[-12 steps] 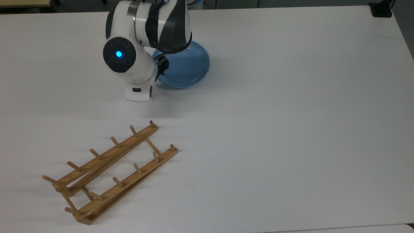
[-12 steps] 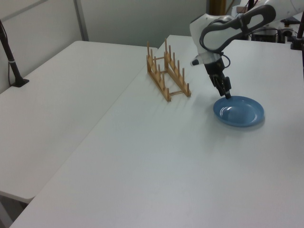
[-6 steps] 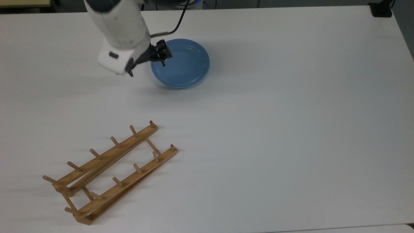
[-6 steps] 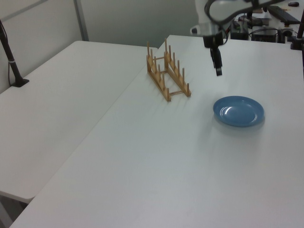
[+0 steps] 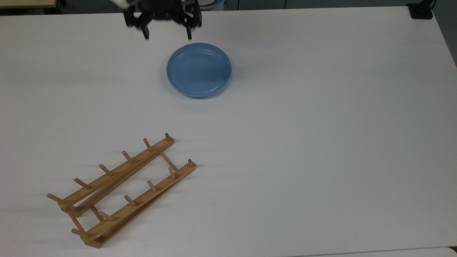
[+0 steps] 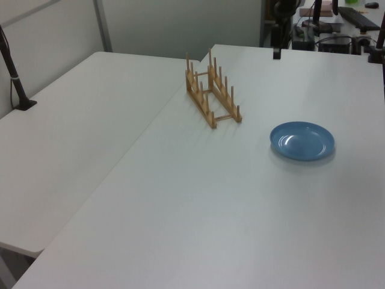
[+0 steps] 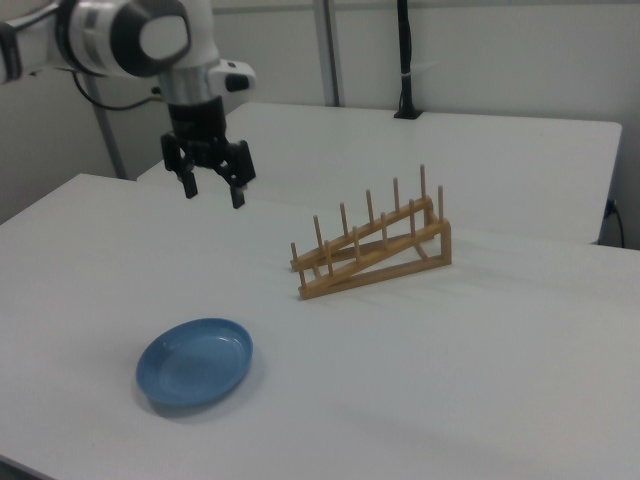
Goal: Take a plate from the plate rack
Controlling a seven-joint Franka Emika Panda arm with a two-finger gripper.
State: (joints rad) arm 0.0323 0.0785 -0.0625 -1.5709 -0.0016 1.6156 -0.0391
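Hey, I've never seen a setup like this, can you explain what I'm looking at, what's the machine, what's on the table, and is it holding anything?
It is one moment seen by three cameras: one from above, two from opposite sides. The white machine in the right view is a robot arm; its black gripper is a two-fingered claw, hanging open in the air and holding nothing. On the white table lies a blue plate, flat and alone. Apart from it stands a wooden plate rack with upright pegs and no plates in it.

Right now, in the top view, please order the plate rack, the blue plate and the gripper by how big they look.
1. Wooden plate rack, clearly the largest.
2. Blue plate.
3. Open gripper; it is cut off by the frame's top edge and nearer the camera, so its rank is unsure.
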